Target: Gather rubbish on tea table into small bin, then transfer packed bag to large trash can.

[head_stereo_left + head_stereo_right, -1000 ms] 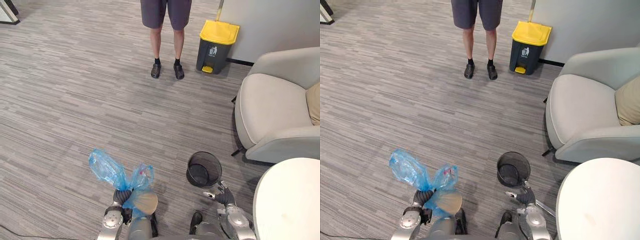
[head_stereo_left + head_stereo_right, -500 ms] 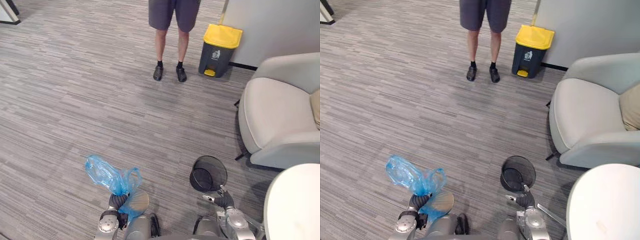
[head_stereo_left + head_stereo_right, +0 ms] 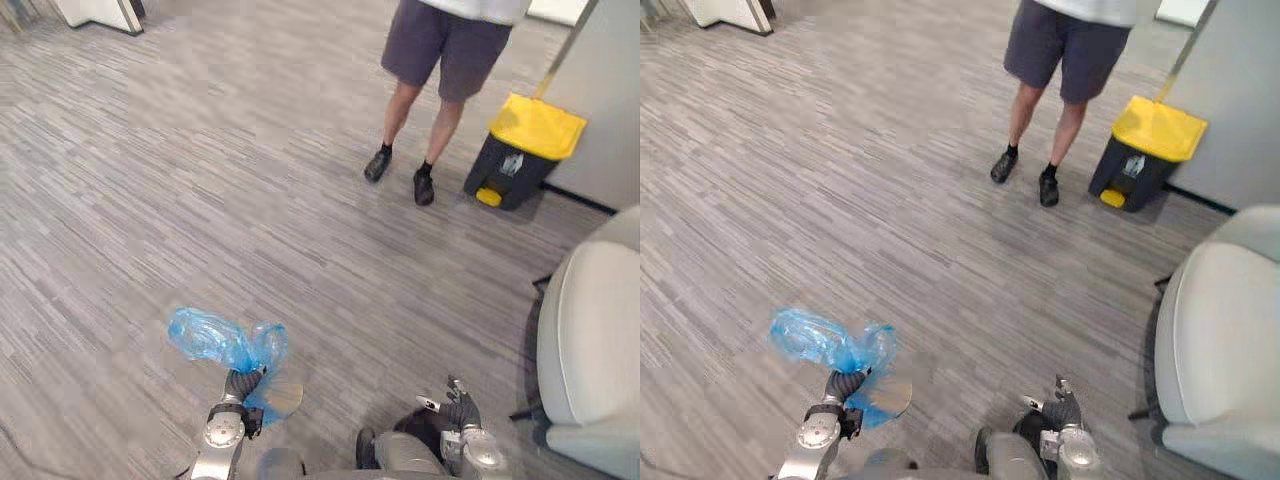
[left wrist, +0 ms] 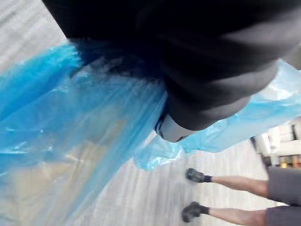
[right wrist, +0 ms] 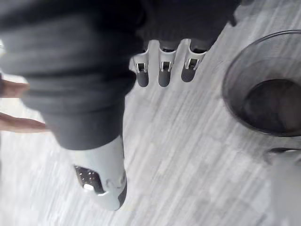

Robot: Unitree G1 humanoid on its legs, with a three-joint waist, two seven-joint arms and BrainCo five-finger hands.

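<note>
Grip: left hand (image 3: 240, 388), at 7 o'clock, is clenched round the neck of the blue bag (image 3: 210, 338).
Bag: puffed up, off the floor.
Other hand: right hand (image 3: 459, 408), at 5 o'clock, has loose fingers and holds nothing. It is close to the bin (image 5: 249, 56).
Change: the whole view swung, so the camera moved, not the things. The can (image 3: 525, 150) went from 1 to 2 o'clock, just beside the person (image 3: 440, 60).
Meaning: packing looks done. Next is probably the walk to the can, well apart from the bag.
</note>
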